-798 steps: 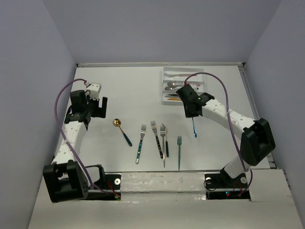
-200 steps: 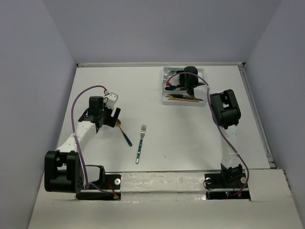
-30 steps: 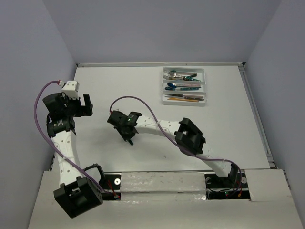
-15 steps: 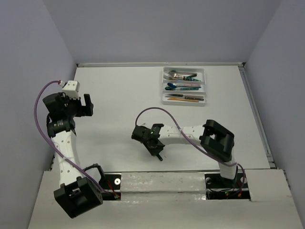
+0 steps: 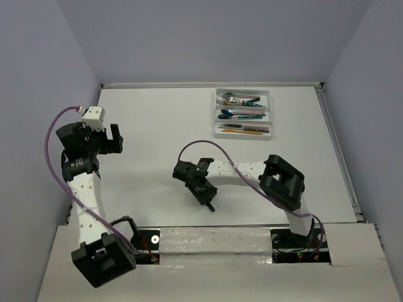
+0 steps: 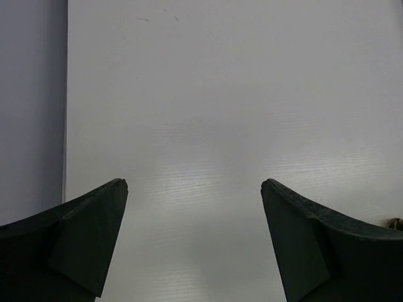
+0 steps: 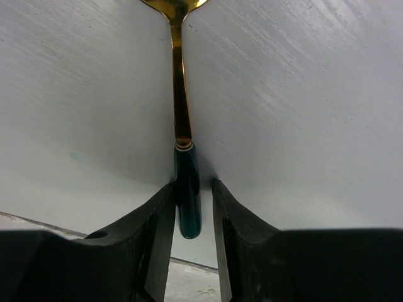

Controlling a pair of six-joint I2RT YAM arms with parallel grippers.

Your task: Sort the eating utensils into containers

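Right wrist view puts the gold spoon (image 7: pixel 181 113) straight ahead of you, lying on the white table (image 7: pixel 283 94) with its bowl away from the camera and its teal handle running back between the fingers (image 7: pixel 157 233). The right gripper (image 7: pixel 192 184) stands narrowly parted around that handle. The left finger is at or against it, but a sliver of table shows on the other side, so I judge this is no firm pinch. Taking the handle end makes sense, since it is the thicker part.

From overhead, this arm is folded low near the front edge of the table, well apart from the tray (image 5: pixel 271 116). The spoon needs a secure hold before the long carry.

Further out on the left, your left gripper (image 6: pixel 194 182) hangs spread wide over bare table with nothing between its jaws, parked out of the way.

At the far side, the tray's three long slots already hold cutlery laid lengthwise. The middle slot holds blue pieces, but I cannot tell which slot takes spoons.
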